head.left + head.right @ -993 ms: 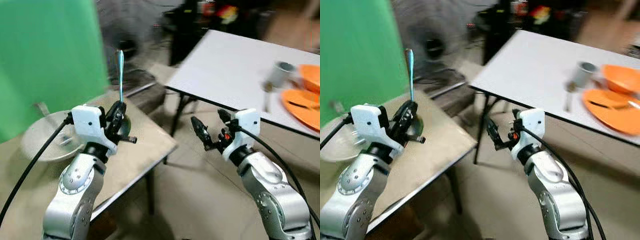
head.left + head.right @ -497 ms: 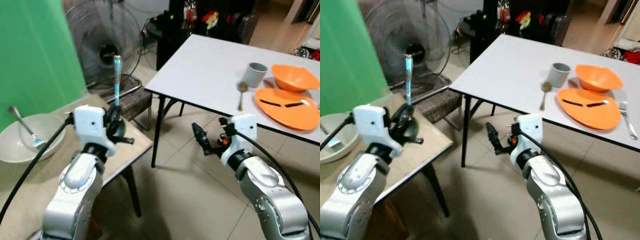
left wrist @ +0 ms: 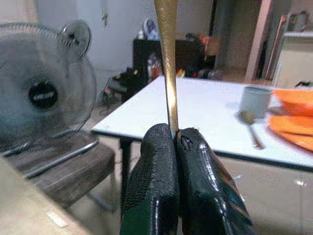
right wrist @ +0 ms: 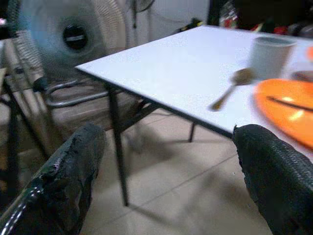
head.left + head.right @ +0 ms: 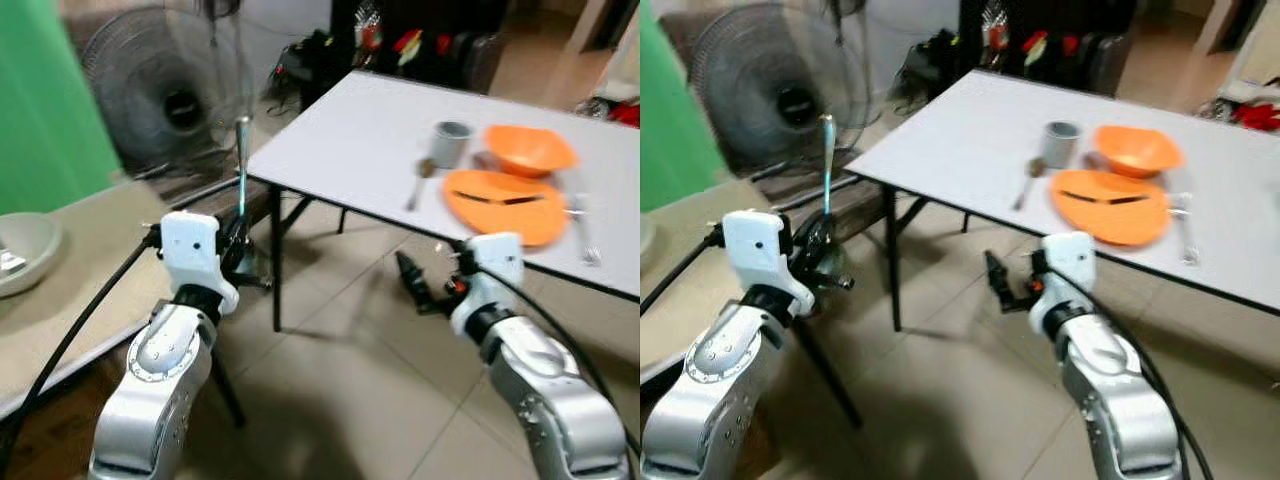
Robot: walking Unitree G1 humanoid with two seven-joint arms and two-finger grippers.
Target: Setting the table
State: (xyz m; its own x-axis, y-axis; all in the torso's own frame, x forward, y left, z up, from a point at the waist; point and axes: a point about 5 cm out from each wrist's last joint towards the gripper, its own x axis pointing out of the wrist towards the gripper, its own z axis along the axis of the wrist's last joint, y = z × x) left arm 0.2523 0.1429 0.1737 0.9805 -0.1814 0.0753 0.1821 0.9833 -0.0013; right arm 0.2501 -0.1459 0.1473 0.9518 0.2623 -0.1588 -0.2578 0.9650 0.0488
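Silver slim metal utensil handle (image 3: 167, 63) held upright by closed left pincer (image 3: 173, 139), right pincer (image 4: 166, 147) spread open near white worktop (image 5: 370, 140), both arms raised forward.

The utensil (image 3: 167, 58) pinched in the left hand (image 3: 175, 142) runs off the top of the left wrist view, its head unseen and its kind unclear. A pale bowl (image 5: 22, 250) is cut by the frame edge. Motion blur softens the fork (image 5: 583, 232) beside the orange plate (image 5: 505, 195) on the white worktop (image 5: 340, 140).
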